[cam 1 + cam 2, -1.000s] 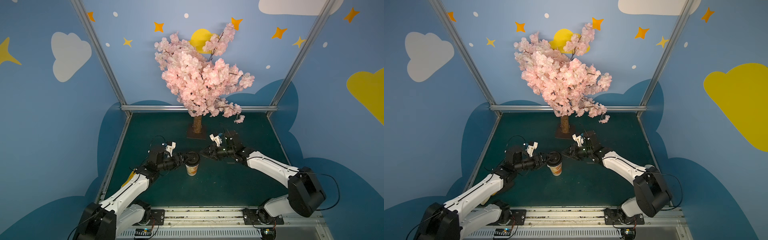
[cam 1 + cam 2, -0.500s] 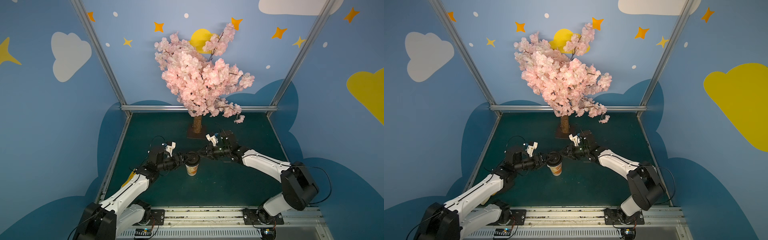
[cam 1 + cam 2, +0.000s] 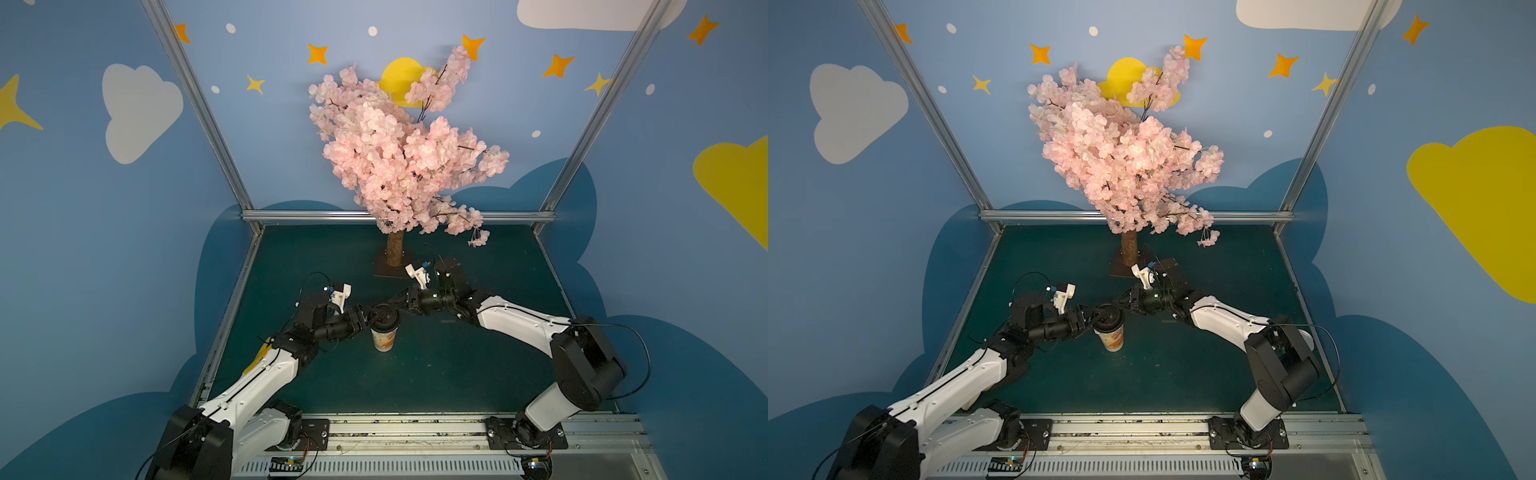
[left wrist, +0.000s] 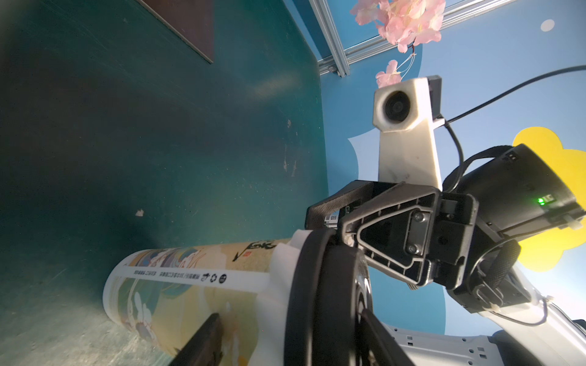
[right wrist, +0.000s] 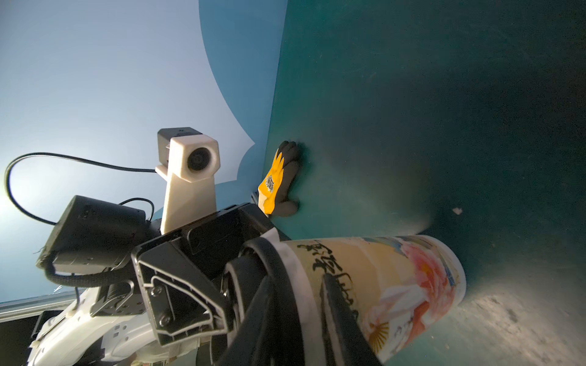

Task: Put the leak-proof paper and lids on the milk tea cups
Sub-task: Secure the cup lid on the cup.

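Nearest the robot, a yellow-and-black work glove lies at the edge of the dark green desk, clear of the work. Past it, mid-desk, the milk tea cup stands upright. The leak-proof paper is on its mouth, under a black lid, and only its white edge shows, as a collar hanging round the rim. The left gripper meets the cup top from one side with its jaws apart. One finger lies along the printed wall below the paper and the other over the lid, with a gap between the lower finger and the collar. The right gripper reaches in from the opposite side and straddles the lid's edge likewise; whether it is clamped there I cannot tell. The paper looks thin, light and limp, so it would likely crease or slide if pulled. Its overhanging edge is the only place to take it, and pressing through the stiffer lid seems safer. The cup looks tall, light and thin-walled, apt to tip or dent, so it wants gentle steadying near the rim. Farthest back stands a pink cherry-blossom tree.
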Available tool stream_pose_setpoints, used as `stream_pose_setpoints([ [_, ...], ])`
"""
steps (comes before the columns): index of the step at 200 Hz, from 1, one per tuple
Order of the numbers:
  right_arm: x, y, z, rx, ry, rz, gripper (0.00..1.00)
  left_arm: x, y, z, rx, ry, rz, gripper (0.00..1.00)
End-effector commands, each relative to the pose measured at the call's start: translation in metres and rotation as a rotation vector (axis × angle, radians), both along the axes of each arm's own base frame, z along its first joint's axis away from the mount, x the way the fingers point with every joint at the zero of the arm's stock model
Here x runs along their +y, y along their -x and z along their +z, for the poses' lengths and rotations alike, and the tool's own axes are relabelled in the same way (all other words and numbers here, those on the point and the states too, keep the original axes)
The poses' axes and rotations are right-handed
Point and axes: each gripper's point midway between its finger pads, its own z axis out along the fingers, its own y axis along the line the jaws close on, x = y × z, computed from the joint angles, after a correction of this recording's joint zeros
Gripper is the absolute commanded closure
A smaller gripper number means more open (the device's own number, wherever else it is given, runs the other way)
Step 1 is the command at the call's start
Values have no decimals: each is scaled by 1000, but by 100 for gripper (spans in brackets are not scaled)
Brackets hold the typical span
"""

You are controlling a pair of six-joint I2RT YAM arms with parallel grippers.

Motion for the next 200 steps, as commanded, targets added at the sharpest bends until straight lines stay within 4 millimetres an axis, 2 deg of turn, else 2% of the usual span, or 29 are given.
stream_pose_setpoints([
  [1,-13,39,-54,163,207,51,73,21,40,-81,297,-190,17,34],
  [47,-8,-4,16,-10,105,7,61,20,25,-62,246,-176,39,25],
  [89,-18,-23,66,-123,46,-30,49,15,7,-27,159,-127,52,12],
  [111,-22,-25,79,-143,30,-40,49,14,0,-9,107,-100,59,7],
  [141,-26,-24,87,-159,24,-38,45,14,-5,11,59,-90,60,1],
  [172,-36,-24,95,-176,18,-53,40,15,-10,28,14,-66,71,0],
  [200,-54,-24,104,-203,20,-82,37,18,-12,56,-51,-68,72,0],
])
